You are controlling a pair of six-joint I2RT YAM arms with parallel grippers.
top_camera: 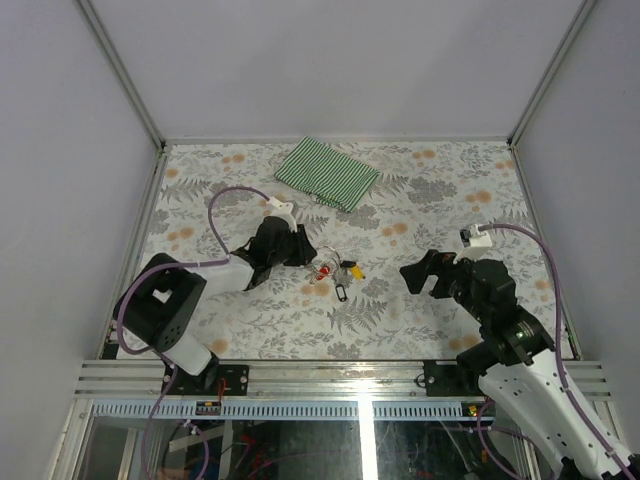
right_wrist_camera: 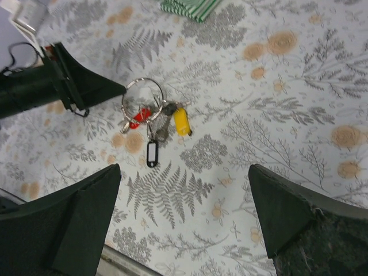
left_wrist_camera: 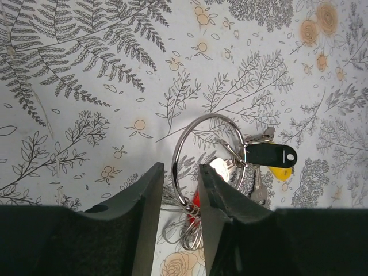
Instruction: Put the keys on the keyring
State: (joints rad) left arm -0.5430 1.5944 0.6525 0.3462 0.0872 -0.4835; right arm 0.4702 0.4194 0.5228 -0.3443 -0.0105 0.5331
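- threading looks like the step in hand, or its very end: in the left wrist view both tagged keys [left_wrist_camera: 257,187] seem to hang off a small link on the big loop of the keyring [left_wrist_camera: 211,115]. whether each one is fully on the wire is too fine to tell.
- left gripper [left_wrist_camera: 181,172] is low over the bunch, its jaws a little apart. the loop's rim passes between them with a gap showing on either side, so i judge it holds nothing.
- right gripper [right_wrist_camera: 184,168] hangs over the surface toward the right edge, spread wide and empty, well apart from the bunch.
- next move, as i read it, calls for a check that both keys sit on the ring. if so, the left arm should lift straight clear without snagging the loop. if not, the wire needs a firm pinch while the other arm feeds the key in.
- keyring: one large thin silver loop with smaller wire rings bunched at its near side, and a red tag [right_wrist_camera: 137,119] among them.
- keys: small and silver, one with a black tag [left_wrist_camera: 269,154], one with a yellow tag [left_wrist_camera: 280,172], lying fanned just beside the loop.
- bunch lies flat about mid-surface on the fern-printed table [top_camera: 420,200], a little toward the near edge, well apart from the striped cloth [top_camera: 327,172] by the far edge.
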